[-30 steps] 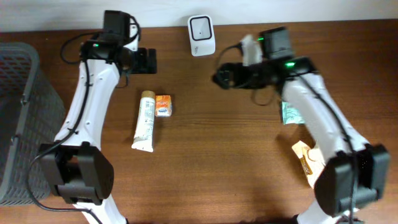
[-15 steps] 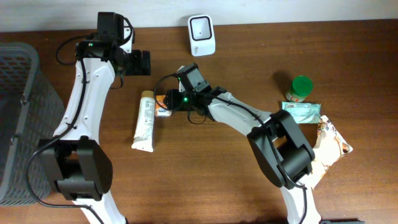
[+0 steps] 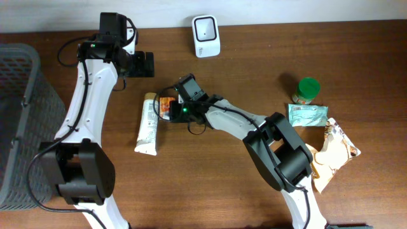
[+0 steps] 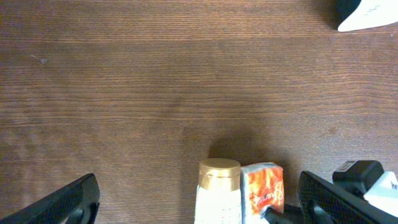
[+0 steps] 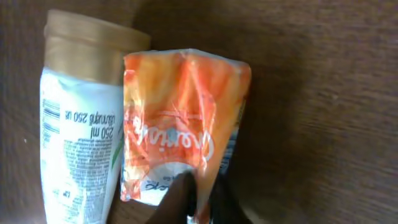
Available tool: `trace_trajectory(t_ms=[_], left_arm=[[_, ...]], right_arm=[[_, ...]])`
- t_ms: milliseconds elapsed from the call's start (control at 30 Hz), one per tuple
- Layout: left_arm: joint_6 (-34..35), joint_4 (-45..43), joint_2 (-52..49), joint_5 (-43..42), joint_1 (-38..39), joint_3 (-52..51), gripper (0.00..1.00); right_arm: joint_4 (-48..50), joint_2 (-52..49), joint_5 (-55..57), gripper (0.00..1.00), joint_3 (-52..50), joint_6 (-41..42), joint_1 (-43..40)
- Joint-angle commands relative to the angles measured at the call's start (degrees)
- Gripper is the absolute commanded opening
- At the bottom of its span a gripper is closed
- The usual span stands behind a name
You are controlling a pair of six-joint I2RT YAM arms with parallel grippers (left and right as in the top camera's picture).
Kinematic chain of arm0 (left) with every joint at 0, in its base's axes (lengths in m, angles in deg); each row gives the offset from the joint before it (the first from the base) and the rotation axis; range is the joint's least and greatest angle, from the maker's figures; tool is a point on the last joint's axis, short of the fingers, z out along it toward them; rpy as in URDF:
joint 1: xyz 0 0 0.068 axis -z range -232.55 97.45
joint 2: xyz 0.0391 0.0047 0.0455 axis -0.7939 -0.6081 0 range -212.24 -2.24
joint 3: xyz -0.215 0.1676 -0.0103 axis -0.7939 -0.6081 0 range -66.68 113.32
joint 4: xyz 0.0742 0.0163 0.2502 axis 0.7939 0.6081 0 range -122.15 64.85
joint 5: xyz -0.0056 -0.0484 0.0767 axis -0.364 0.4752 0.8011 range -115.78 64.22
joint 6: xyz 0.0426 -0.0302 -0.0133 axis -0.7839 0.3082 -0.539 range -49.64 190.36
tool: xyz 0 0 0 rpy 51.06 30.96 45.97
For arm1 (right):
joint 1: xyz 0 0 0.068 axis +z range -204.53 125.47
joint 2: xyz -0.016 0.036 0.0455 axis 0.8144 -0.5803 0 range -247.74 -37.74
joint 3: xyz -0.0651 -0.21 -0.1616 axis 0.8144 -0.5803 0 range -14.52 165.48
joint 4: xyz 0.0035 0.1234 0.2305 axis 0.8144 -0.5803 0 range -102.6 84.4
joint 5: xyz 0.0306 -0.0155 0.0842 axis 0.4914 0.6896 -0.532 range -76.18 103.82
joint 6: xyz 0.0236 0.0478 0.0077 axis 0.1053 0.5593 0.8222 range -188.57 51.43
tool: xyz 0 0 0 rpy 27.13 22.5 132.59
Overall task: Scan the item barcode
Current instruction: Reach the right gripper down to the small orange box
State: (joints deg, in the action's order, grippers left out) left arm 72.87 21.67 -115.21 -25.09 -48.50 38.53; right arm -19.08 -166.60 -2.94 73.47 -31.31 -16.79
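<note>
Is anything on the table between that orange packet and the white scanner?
Nothing visible: only bare tabletop lies between the orange packet and the scanner. The left gripper sits off to the side.

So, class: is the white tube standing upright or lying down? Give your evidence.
Lying down: overhead, the white tube shows its whole length flat on the table, beside the orange packet.

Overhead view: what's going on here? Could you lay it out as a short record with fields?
Right gripper: shut on the small orange packet
Left gripper: open, holding nothing
Beside packet: white tube with a gold cap, touching it
At far edge: white plastic barcode scanner
Left side: grey mesh basket
</note>
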Motion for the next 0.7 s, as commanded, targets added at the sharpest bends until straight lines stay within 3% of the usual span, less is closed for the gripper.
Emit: trace_trajectory(t_ms=[0,167,233,300,367,433,467,500,533,600,667], left_arm=[[-1.3,0.1,-0.3,0.2,-0.1,-0.2,0.99],[-1.3,0.1,-0.3,0.2,-0.1,-0.2,0.99],[-1.3,0.1,-0.3,0.2,-0.1,-0.2,0.99],[-1.3,0.1,-0.3,0.2,-0.1,-0.2,0.99],[-1.3,0.1,-0.3,0.2,-0.1,-0.2,0.99],[-1.3,0.1,-0.3,0.2,-0.1,-0.2,0.99],[-1.3,0.1,-0.3,0.2,-0.1,-0.2,0.99],[-1.3,0.1,-0.3,0.2,-0.1,-0.2,0.99],[-1.3,0.1,-0.3,0.2,-0.1,-0.2,0.99],[-1.3,0.1,-0.3,0.2,-0.1,-0.2,0.99],[-1.3,0.1,-0.3,0.2,-0.1,-0.2,0.99]], right_arm=[[-3.7,1.3,0.7,0.04,0.1,-0.8,-2.4],[-13.4,12.6,1.4,0.04,0.1,-14.0,-5.0],[-20.5,16.0,10.3,0.04,0.1,-17.7,-4.9],[-28.4,17.2,30.7,0.04,0.1,-20.2,-4.0],[-30.6,16.0,42.6,0.04,0.1,-22.0,-3.2],[-31.4,14.5,47.2,0.04,0.1,-25.5,-2.4],[-32.2,14.4,43.9,0.04,0.1,-25.5,-2.2],[-32.9,14.4,37.1,0.23,0.1,-25.5,-2.2],[-33.4,14.4,31.1,0.33,0.1,-25.6,-2.0],[-33.8,14.4,20.3,0.38,0.1,-27.7,-1.0],[-33.7,14.4,18.3,0.52,0.1,-29.2,2.0]])
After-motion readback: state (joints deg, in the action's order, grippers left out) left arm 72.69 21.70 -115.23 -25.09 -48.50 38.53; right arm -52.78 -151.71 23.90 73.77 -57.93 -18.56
